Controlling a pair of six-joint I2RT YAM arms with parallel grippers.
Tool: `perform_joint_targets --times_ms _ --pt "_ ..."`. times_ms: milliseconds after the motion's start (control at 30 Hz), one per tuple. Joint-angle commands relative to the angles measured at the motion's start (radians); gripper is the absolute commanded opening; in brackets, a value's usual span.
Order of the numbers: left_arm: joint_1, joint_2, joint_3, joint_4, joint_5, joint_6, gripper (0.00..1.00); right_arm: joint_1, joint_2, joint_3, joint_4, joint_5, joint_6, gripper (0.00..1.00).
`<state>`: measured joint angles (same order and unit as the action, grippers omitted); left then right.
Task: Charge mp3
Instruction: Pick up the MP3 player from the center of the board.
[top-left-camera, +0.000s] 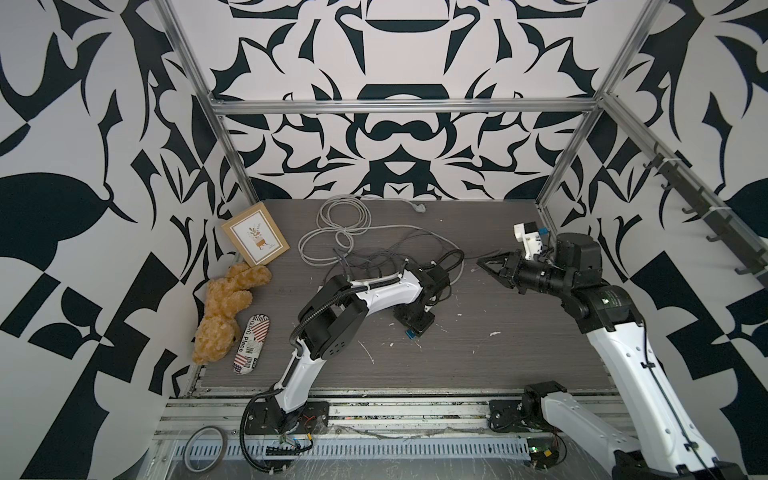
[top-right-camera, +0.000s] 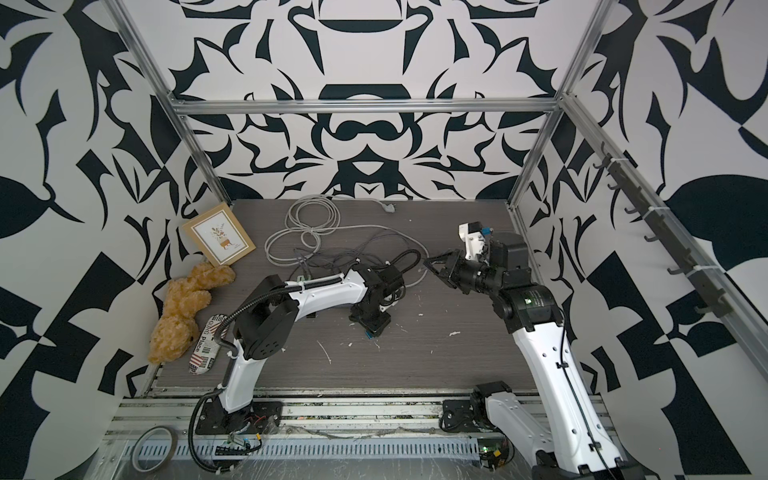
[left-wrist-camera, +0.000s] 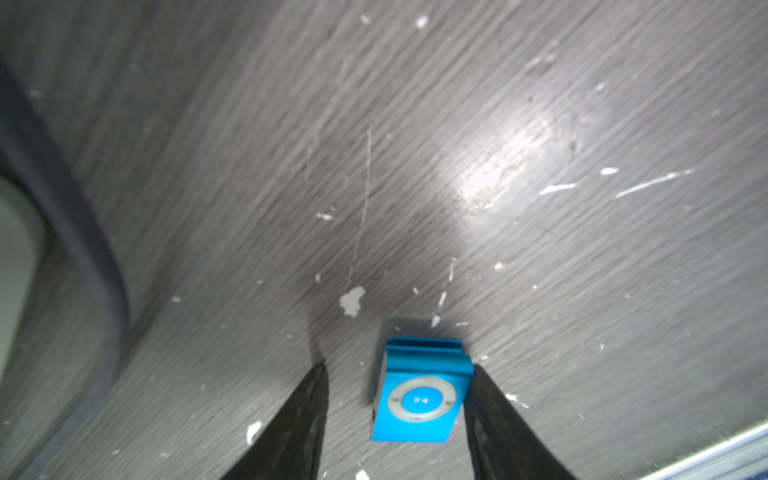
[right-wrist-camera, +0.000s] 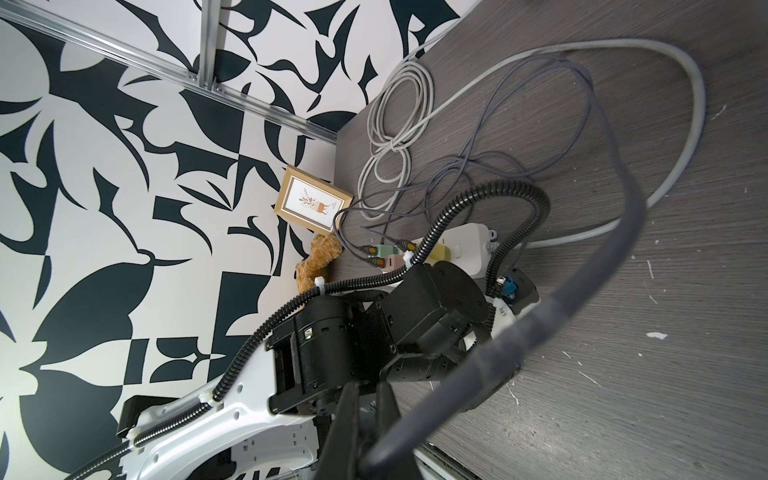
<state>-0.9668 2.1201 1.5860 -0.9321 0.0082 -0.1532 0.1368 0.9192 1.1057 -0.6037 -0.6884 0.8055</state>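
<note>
Top-view mp3 (top-left-camera: 410, 333): small blue square on table (top-left-camera: 498, 365), just 6 o'clock of centre, in both top views
Top-view left claw (top-left-camera: 414, 326): pointing down over mp3, spread hidden from here
Top-view right claw (top-left-camera: 483, 262): at 2 o'clock of mp3, well apart, tips together
Left-wrist mp3 (left-wrist-camera: 417, 401): ring face toward camera, between the two fingers (left-wrist-camera: 299, 415)
Left-wrist left claw (left-wrist-camera: 397, 370): half spread, not gripping; one finger touches mp3's side, the other stands apart from it
Right-wrist right claw (right-wrist-camera: 368, 386): pinched narrow on dark cable (right-wrist-camera: 631, 216), which loops away over table
Right-wrist strip (right-wrist-camera: 469, 245): white, with green, pink and yellow cubes (right-wrist-camera: 384, 250) plugged in, beyond left arm (right-wrist-camera: 415, 324)
</note>
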Motion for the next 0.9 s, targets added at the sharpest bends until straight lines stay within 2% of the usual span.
perform_joint_targets --times_ms 0,233,500,733,867 --pt "0.003 0.037 -0.008 -0.004 0.001 0.004 0.54 -0.004 -0.023 0.004 0.022 -0.003 -0.003 0.0" --pt "0.004 0.046 -0.014 0.001 0.006 0.005 0.47 -0.004 -0.029 0.002 0.024 -0.002 0.001 0.0" --pt "0.003 0.042 -0.032 0.012 0.033 -0.034 0.27 -0.004 -0.035 -0.006 0.033 -0.002 0.006 0.0" --pt "0.017 -0.003 -0.073 0.02 0.049 -0.099 0.19 -0.002 -0.042 -0.015 0.043 0.006 0.017 0.0" --pt "0.059 -0.097 -0.097 0.03 0.088 -0.208 0.11 -0.004 -0.044 -0.026 0.059 0.005 0.033 0.0"
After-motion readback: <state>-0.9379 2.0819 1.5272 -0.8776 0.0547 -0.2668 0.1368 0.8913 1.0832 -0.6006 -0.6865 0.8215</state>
